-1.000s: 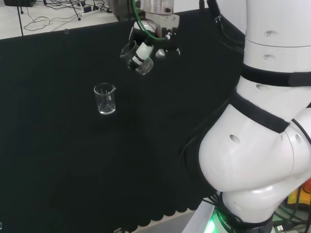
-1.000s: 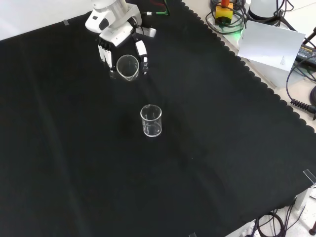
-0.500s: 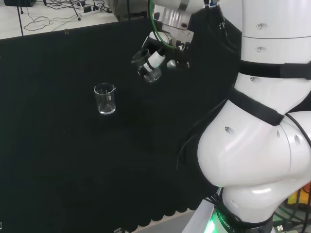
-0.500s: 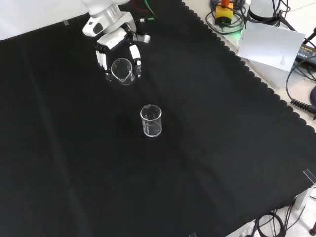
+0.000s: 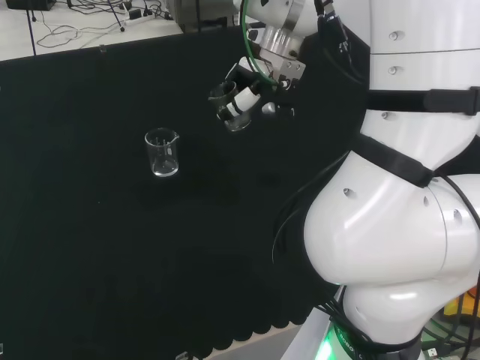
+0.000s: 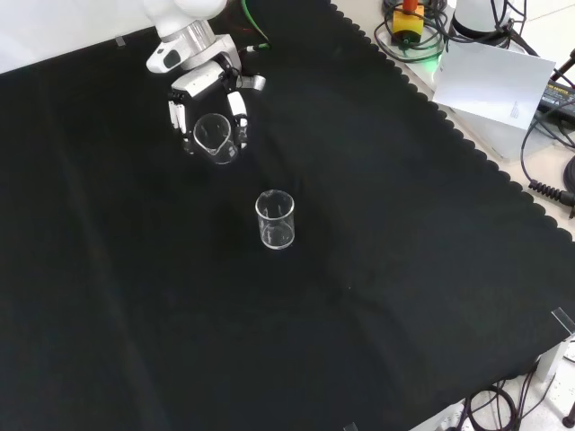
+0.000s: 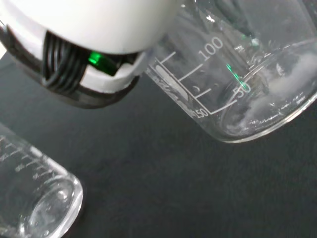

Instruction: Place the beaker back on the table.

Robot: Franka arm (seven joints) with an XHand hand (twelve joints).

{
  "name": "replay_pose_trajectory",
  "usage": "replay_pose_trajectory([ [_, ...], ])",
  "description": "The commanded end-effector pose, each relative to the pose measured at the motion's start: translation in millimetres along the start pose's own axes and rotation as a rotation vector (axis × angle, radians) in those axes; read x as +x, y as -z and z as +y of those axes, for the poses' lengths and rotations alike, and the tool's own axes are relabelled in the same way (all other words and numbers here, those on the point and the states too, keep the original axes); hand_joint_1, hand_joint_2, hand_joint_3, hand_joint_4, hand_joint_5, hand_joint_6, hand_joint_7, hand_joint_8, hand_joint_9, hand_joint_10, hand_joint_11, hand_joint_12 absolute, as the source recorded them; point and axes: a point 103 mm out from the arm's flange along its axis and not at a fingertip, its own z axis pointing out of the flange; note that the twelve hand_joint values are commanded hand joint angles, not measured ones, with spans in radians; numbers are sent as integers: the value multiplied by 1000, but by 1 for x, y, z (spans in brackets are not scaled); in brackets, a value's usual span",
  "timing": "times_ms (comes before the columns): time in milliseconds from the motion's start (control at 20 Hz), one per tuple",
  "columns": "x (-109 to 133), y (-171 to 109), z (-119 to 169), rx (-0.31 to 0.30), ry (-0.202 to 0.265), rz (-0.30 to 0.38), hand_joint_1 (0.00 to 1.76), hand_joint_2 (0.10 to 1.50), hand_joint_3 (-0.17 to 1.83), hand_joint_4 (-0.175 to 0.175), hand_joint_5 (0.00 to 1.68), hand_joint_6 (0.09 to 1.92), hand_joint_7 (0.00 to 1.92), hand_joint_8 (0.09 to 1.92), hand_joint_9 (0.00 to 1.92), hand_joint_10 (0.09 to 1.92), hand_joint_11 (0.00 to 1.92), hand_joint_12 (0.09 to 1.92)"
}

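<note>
Beaker (image 6: 215,138) in question is in the hand (image 6: 202,108), held in the air above the counter (image 6: 404,269), near the far part of the cloth in the front view. The fingers (image 6: 237,109) are curled around its glass wall and grasp it; in the head view the same beaker (image 5: 232,112) sits between the fingers with the hand (image 5: 244,88) above and to the right of it.

What matters for the coming move is the beaker's long axis. It is not upright: the axis is tilted, and in the front view the mouth with its spout leans toward the camera, while the base points back under the palm. The wrist view agrees, showing the printed scale of the held beaker (image 7: 247,74) running at a slant, with dark cloth below the base and a gap between them.

A second beaker (image 6: 275,219) stands upright on the cloth, apart from the held one, nearer to the camera in the front view and to the left in the head view (image 5: 162,152).

In my judgement, the hand must first turn the axis to vertical, base down, and then lower it on the bare cloth beneath, keeping away from the standing beaker.
</note>
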Motion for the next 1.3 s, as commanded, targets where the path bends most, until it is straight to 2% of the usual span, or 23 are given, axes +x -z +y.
replay_pose_trajectory([
  [50,-19,-10,4,-51,-3,29,1306,720,529,-175,1263,618,1312,585,1574,87,1077,897],
  [550,-33,-24,4,-74,-23,47,1305,723,524,-175,1263,615,1312,582,1568,87,1063,900],
  [1300,-37,-34,5,-120,-37,71,1305,729,512,-175,1263,611,1312,578,1561,87,1052,908],
])
